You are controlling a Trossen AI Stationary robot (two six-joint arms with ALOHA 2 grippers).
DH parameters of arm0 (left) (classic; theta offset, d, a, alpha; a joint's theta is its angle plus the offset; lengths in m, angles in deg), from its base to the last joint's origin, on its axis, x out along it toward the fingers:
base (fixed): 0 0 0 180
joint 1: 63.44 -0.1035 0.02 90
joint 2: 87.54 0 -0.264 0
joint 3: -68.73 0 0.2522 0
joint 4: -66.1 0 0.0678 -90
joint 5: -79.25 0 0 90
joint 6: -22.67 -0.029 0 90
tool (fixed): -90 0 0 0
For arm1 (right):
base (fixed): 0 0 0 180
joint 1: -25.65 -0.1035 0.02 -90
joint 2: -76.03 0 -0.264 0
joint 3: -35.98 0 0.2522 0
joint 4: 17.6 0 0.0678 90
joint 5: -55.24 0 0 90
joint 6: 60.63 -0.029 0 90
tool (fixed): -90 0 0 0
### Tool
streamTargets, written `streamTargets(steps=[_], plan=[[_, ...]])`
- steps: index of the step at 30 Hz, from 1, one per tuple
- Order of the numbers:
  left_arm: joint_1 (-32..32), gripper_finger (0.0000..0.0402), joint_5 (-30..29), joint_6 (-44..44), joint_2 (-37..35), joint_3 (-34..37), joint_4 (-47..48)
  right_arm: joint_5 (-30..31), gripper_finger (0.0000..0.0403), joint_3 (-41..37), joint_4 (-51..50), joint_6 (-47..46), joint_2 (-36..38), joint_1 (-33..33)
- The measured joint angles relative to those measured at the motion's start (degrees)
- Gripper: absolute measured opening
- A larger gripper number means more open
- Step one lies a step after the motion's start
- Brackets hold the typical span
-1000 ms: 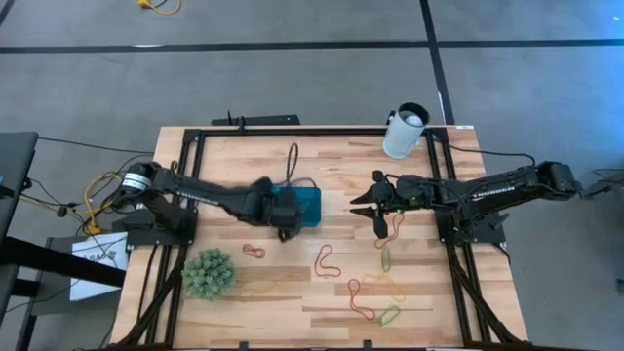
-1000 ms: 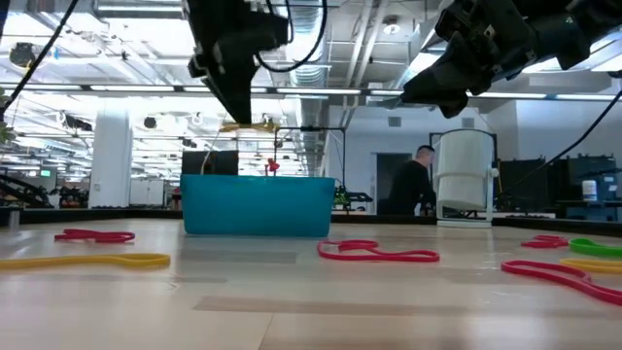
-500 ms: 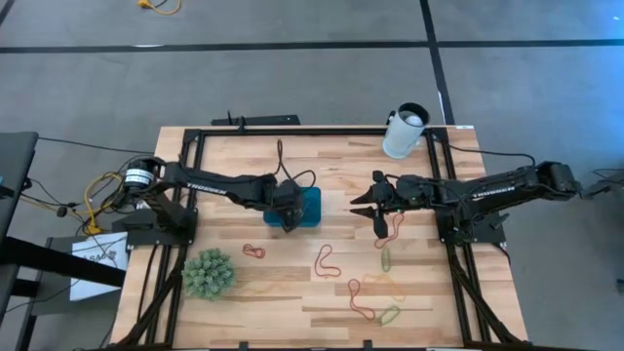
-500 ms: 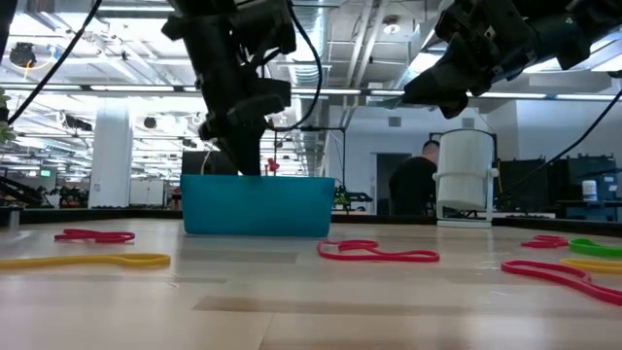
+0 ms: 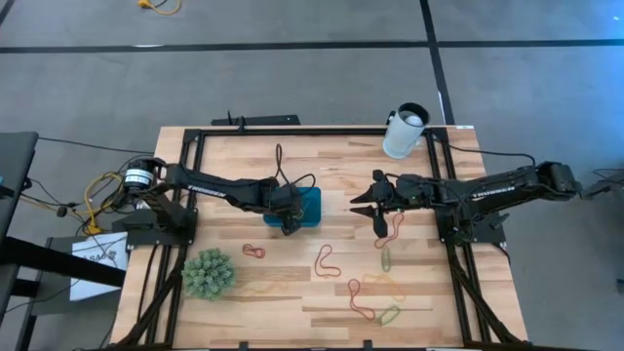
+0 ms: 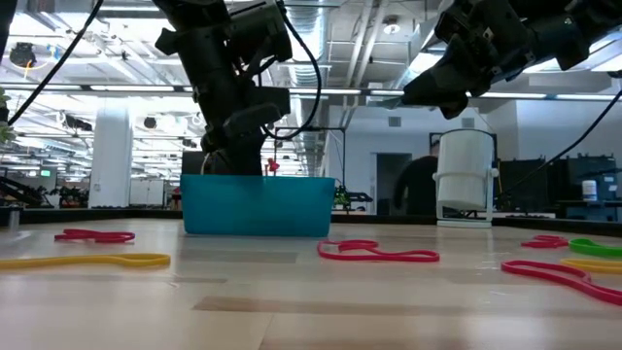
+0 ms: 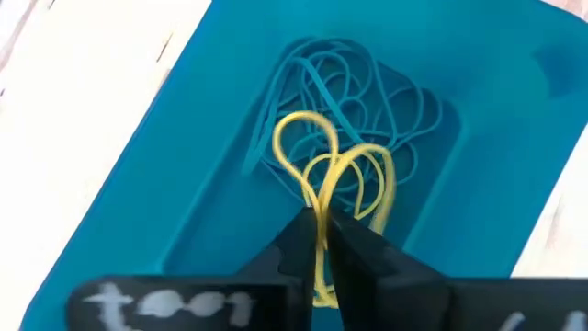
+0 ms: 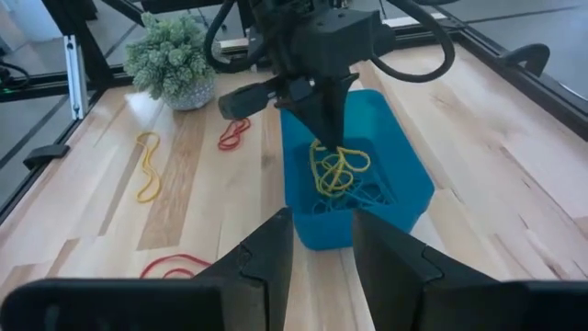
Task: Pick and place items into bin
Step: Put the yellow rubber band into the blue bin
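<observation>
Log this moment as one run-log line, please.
left hand: shut on yellow band, inside bin | right hand: open, waiting beside bin

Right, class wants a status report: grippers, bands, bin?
Left gripper shut on yellow band, down inside bin. Right gripper open, waiting beside bin. Nothing blocking.

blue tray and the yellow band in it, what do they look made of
The blue tray looks like moulded plastic: one even colour, smooth walls, rounded corners, a faint sheen. The yellow band looks like rubber, since it hangs in limp thin loops from the left end effector, which is shut on it.
</observation>
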Motion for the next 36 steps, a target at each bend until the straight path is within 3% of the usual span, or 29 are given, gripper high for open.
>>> streamTargets(steps=[12,18,24,30,34,36], plan=[[0.0,0.0072,2.11,0.06,0.0,-1.17,1.54,0.0,0.0107,0.0,0.0,-0.02,0.0,0.0],[0.63,0.0071,10.58,-0.52,0.0,-8.1,9.31,0.0,0.0107,0.0,-0.02,-0.01,0.0,0.0],[5.52,0.0071,11.47,-2.87,-0.04,-15.2,19.72,0.0,0.0107,0.0,-0.65,-0.02,-0.01,0.0],[16.31,0.0071,3.02,5.37,-0.07,-15.89,30.21,0.0,0.0107,0.0,-1.88,-0.02,-0.02,-0.22],[24.75,0.0071,-10.61,16.67,-0.07,-15.89,38.4,-0.05,0.0107,0.0,-2.65,-0.02,-0.02,-0.5],[28.05,0.0071,-13.27,20.55,-0.07,-15.89,38.93,-0.03,0.0107,0.0,-2.58,-0.02,-0.02,-0.5]])
